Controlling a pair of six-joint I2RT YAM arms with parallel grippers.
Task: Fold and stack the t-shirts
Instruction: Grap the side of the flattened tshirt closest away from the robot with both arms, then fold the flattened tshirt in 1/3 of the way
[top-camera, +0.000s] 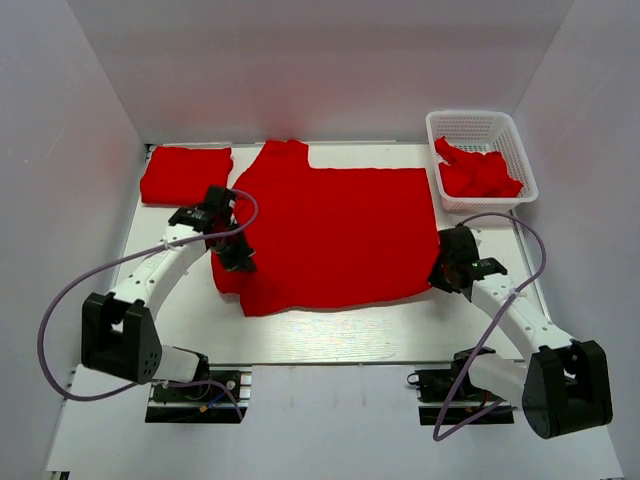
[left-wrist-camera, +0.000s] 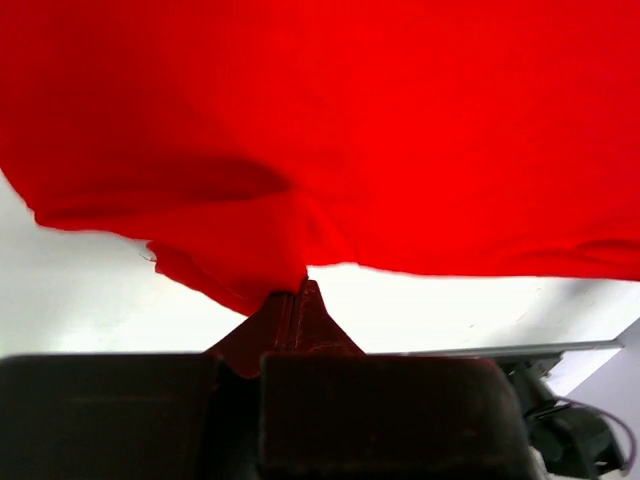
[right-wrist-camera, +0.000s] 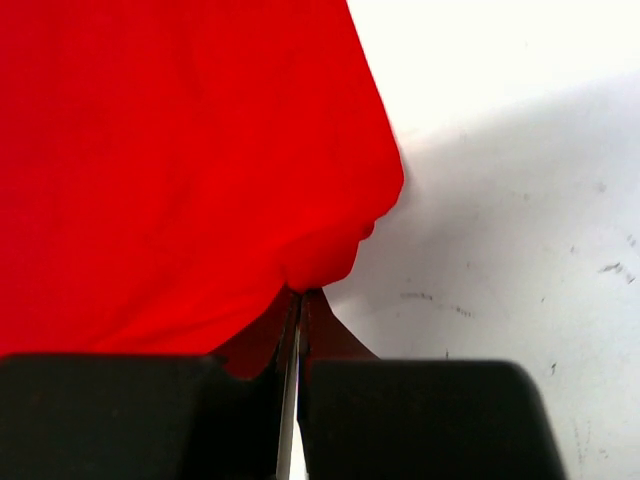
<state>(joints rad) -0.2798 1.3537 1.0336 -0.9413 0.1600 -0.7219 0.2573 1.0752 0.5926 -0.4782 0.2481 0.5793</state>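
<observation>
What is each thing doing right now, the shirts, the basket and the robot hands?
spread t-shirt: spread open, pinched at both sides.
folded t-shirt: folded, far left.
basket: holds crumpled t-shirts.
left gripper: shut on spread t-shirt.
right gripper: shut on spread t-shirt.

White bench (top-camera: 330, 340), matte, rectangular, long side left to right. White plastic lattice basket (top-camera: 470, 124) at the far right corner of the bench: rectangular, with a flared rim and open mesh walls, turned slightly off square to the bench edge. Plain white panels enclose the space: back wall (top-camera: 320, 70), left wall (top-camera: 60, 200), right wall (top-camera: 590, 150). In the right wrist view the bench surface carries small dark scuff marks (right-wrist-camera: 612, 268) and a soft grey shadow crosses it. In the left wrist view a thin grey bench edge (left-wrist-camera: 520, 350) shows at lower right.
</observation>
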